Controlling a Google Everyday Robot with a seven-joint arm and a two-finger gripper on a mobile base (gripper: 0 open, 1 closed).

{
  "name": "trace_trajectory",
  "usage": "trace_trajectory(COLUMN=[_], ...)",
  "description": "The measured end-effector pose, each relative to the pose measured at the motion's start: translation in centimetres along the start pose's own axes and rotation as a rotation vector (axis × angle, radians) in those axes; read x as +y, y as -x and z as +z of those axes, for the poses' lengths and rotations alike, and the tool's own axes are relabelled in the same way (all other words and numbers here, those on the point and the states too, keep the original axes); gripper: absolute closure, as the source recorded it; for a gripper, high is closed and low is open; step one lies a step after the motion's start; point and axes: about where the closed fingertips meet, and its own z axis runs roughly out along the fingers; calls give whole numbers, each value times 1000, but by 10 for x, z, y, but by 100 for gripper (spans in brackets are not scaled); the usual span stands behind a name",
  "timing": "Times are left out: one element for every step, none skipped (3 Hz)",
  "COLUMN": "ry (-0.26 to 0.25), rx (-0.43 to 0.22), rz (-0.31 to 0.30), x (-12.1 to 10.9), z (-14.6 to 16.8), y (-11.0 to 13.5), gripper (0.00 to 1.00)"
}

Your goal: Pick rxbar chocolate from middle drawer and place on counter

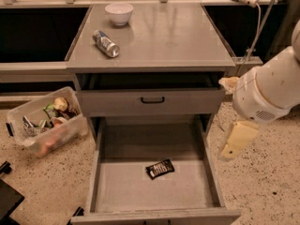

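The hand [238, 140] is hanging right of the open middle drawer [123, 187], and it is open and empty; the rxbar chocolate [160, 168] is lying inside.

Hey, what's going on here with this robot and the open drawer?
A one-armed robot is after the rxbar chocolate, which is not yet picked up: it lies flat on the floor of the open middle drawer. The gripper hangs outside the drawer, off its right wall, apart from the bar. The counter above holds a white bowl and a silver can on its side.
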Motion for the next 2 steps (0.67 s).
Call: trace_trajectory(ry=[1, 1], rx=[-85, -85], rz=[-40, -40], x=[-2, -2], z=[37, 37], y=[-4, -4], gripper=[0, 0])
